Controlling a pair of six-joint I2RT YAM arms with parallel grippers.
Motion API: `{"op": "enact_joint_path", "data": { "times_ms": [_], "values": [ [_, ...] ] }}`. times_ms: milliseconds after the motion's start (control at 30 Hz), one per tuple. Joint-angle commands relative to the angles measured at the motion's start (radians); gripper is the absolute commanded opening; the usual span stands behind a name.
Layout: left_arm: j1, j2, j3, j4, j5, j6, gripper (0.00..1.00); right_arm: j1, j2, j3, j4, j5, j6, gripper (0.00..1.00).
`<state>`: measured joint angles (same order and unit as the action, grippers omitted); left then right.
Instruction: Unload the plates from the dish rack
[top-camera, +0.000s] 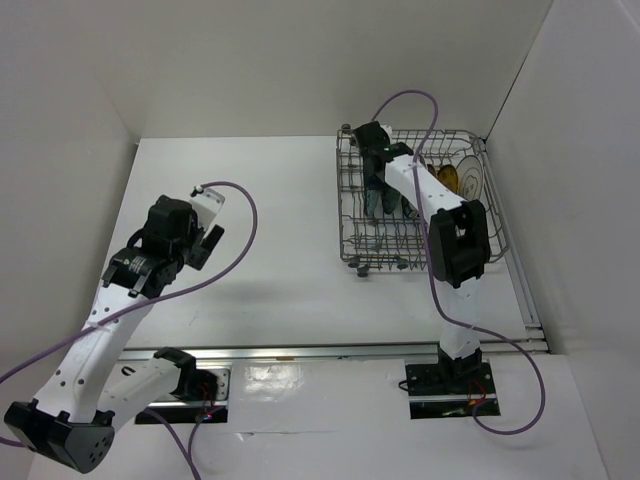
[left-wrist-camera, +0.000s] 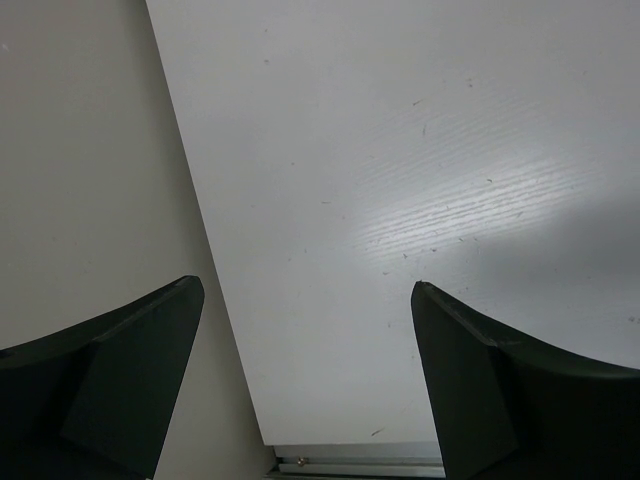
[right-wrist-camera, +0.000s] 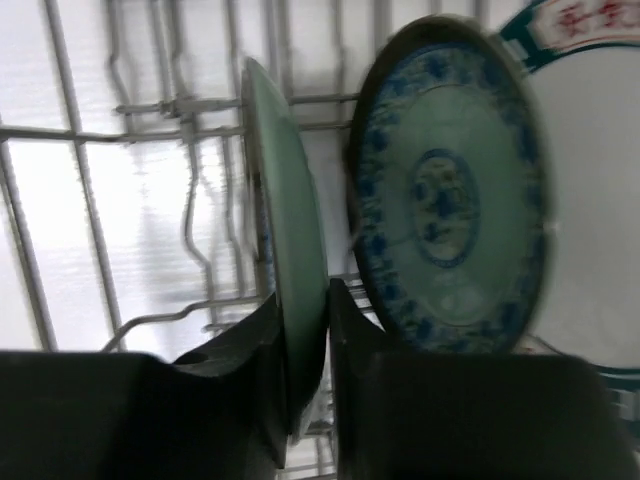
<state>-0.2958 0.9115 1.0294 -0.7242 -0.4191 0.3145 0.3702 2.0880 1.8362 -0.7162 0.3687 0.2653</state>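
Plates appear to be glazed ceramic: rigid, smooth, probably slippery, and liable to chip against wire. All stand on edge between the tines of the dish rack (top-camera: 350, 205), which sits at 2 o'clock on the table (top-camera: 280, 200) in the top view. Recommended hold: the exposed rim, pinched across its thickness, followed by a straight lift clear of the tines.

In the right wrist view the nearest teal plate (right-wrist-camera: 290, 240) shows edge-on. Beyond it, toward 3 o'clock, stand the second teal plate (right-wrist-camera: 445, 210) and the white plate (right-wrist-camera: 590, 160).

Left jaws: spread wide, empty, above bare table at 9 o'clock. Right jaws: pinched narrow on the rim of the nearest teal plate, one finger against each face.
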Motion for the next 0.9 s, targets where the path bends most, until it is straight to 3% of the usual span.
{"op": "enact_joint_path", "data": {
  "times_ms": [0,167,433,500,533,600,633,700,733,767,867],
  "values": [
    [-0.002,-0.019,-0.002,0.029,-0.001,-0.023,1.0,-0.005,-0.009,0.066,-0.006,0.053,0.005,0.2],
    [-0.002,-0.037,0.018,0.02,0.026,-0.046,1.0,0.004,-0.054,0.132,-0.066,0.148,-0.024,0.0],
    [-0.002,-0.026,0.107,0.011,0.115,-0.078,1.0,0.025,-0.12,0.394,-0.16,0.226,-0.084,0.0],
    [-0.002,-0.004,0.159,0.002,0.137,-0.118,1.0,0.038,-0.178,0.39,-0.117,0.149,-0.136,0.0],
    [-0.002,-0.003,0.179,0.002,0.173,-0.133,1.0,0.05,-0.204,0.364,-0.086,0.088,-0.152,0.0],
    [-0.002,0.021,0.24,-0.007,0.294,-0.185,1.0,0.05,-0.29,0.228,0.03,-0.214,-0.166,0.0],
    [-0.002,0.021,0.257,-0.007,0.346,-0.204,1.0,0.05,-0.318,0.169,0.078,-0.44,-0.166,0.0],
    [-0.002,0.046,0.299,-0.007,0.458,-0.244,1.0,0.05,-0.376,0.051,0.236,-0.647,-0.132,0.0],
    [-0.002,0.055,0.308,0.002,0.567,-0.27,1.0,0.05,-0.385,-0.054,0.289,-0.747,-0.086,0.0],
    [-0.002,0.055,0.308,0.002,0.612,-0.287,1.0,0.05,-0.385,-0.101,0.346,-0.93,-0.059,0.0],
    [-0.002,0.101,0.308,0.058,0.703,-0.351,1.0,0.05,-0.394,-0.25,0.599,-1.274,0.079,0.0]
  ]
}}
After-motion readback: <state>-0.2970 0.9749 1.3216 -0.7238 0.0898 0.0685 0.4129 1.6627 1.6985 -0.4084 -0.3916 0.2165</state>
